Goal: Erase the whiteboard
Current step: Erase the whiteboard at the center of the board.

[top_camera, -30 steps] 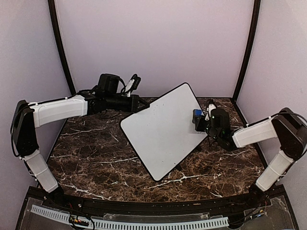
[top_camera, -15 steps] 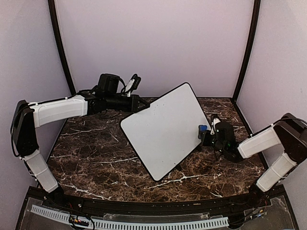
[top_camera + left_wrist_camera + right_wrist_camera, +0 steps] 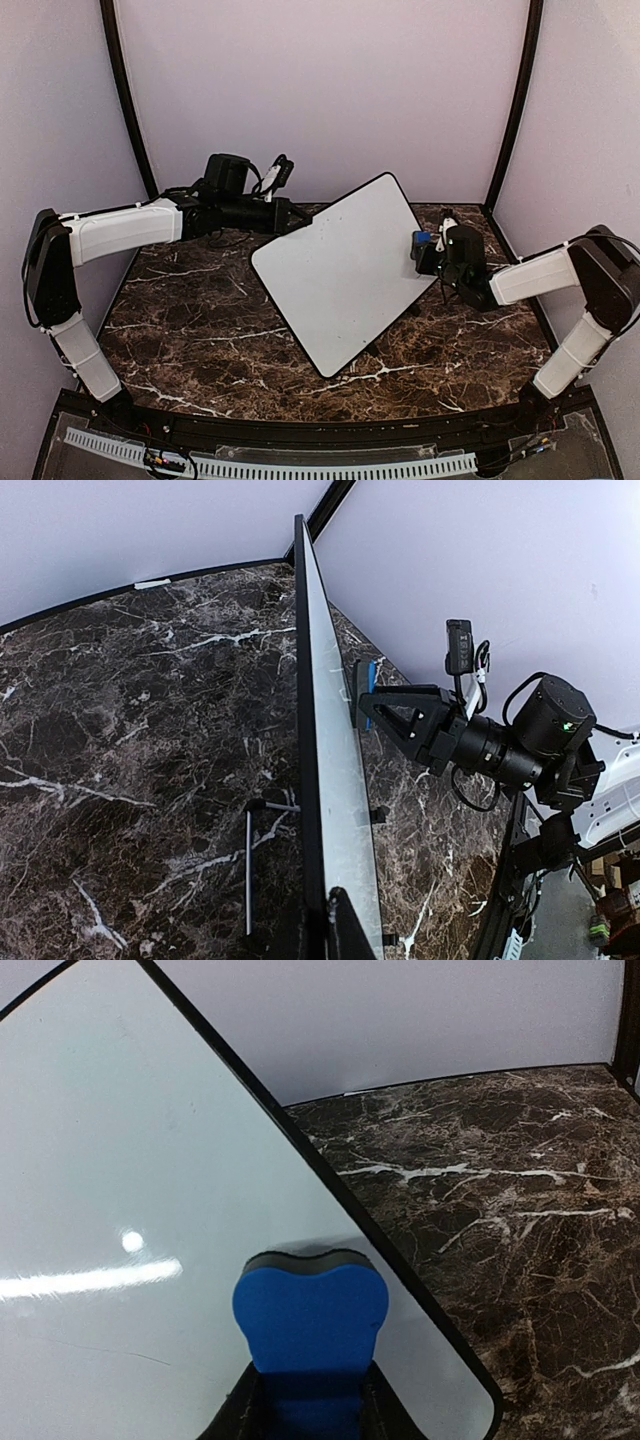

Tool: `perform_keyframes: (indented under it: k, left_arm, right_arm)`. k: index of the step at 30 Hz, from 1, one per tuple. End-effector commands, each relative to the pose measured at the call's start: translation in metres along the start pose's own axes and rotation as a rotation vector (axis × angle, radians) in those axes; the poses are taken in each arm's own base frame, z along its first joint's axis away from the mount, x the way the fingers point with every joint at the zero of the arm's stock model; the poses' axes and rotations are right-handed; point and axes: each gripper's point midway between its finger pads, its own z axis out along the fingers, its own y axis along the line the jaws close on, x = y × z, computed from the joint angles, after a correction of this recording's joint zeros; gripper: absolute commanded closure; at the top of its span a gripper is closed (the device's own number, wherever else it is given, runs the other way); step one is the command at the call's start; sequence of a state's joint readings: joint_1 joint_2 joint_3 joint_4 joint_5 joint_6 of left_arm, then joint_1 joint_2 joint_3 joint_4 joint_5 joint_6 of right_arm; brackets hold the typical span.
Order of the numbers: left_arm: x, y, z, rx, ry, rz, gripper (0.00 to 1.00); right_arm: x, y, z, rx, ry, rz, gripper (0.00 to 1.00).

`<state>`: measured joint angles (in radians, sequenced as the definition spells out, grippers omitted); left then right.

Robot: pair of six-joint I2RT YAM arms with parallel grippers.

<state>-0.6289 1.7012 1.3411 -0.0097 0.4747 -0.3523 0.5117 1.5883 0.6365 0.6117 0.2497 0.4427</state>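
The whiteboard [image 3: 345,270] stands tilted over the marble table, its face blank white inside a thin black frame. My left gripper [image 3: 298,222] is shut on the board's far left edge. In the left wrist view the whiteboard [image 3: 335,780] appears edge-on, with my left gripper [image 3: 325,925] pinching its frame at the bottom. My right gripper [image 3: 428,252] is shut on a blue eraser [image 3: 423,240] at the board's right edge. In the right wrist view the eraser [image 3: 310,1310] rests its grey pad against the whiteboard [image 3: 120,1160] near a rounded corner, held by my right gripper [image 3: 310,1405].
A thin metal prop [image 3: 248,860] juts from the board's back down to the dark marble table [image 3: 190,300]. Pale walls with black corner posts [image 3: 130,110] close in the back and sides. A slotted rail [image 3: 300,468] runs along the near edge.
My right gripper with the eraser slid down along the board's right edge, then came back up to near where it was. The left arm and the board have stayed still.
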Motion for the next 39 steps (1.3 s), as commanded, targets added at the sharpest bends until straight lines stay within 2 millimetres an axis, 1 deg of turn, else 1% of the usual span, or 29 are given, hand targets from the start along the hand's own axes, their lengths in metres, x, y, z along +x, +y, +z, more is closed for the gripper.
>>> perform_keyframes:
  k: [1,6,10,14,18,25,30,32,35,39]
  left_arm:
    - [0.045,-0.014,0.006,0.056,0.149,0.042,1.0]
    - [0.046,-0.014,0.007,0.057,0.151,0.041,1.0]
    - [0.046,-0.014,0.007,0.059,0.152,0.038,1.0]
    - [0.046,-0.014,0.007,0.06,0.153,0.037,1.0]
    - [0.047,-0.013,0.008,0.059,0.156,0.033,1.0]
    - [0.047,-0.013,0.008,0.056,0.156,0.036,1.0]
    - [0.046,-0.012,0.007,0.053,0.154,0.04,1.0]
    - [0.046,-0.013,0.007,0.053,0.153,0.042,1.0]
    - [0.045,-0.014,0.006,0.057,0.151,0.043,1.0]
    - [0.044,-0.015,0.006,0.057,0.149,0.044,1.0]
  right_arm:
    - [0.016,0.0,0.004,-0.015,0.051,-0.012,0.73]
    - [0.04,-0.013,-0.012,-0.006,0.088,0.007,0.73]
    - [0.055,-0.024,-0.028,0.002,0.108,0.012,0.73]
    - [0.062,-0.029,-0.035,0.009,0.116,0.015,0.73]
    - [0.055,-0.024,-0.029,-0.003,0.103,0.019,0.73]
    - [0.022,-0.007,-0.003,-0.003,0.051,0.003,0.73]
    - [0.007,-0.001,0.01,0.0,0.03,-0.002,0.72]
    - [0.007,-0.002,0.011,0.0,0.029,0.003,0.72]
    - [0.013,-0.006,0.009,0.006,0.037,0.01,0.72]
    - [0.034,-0.019,-0.004,0.018,0.068,0.023,0.72]
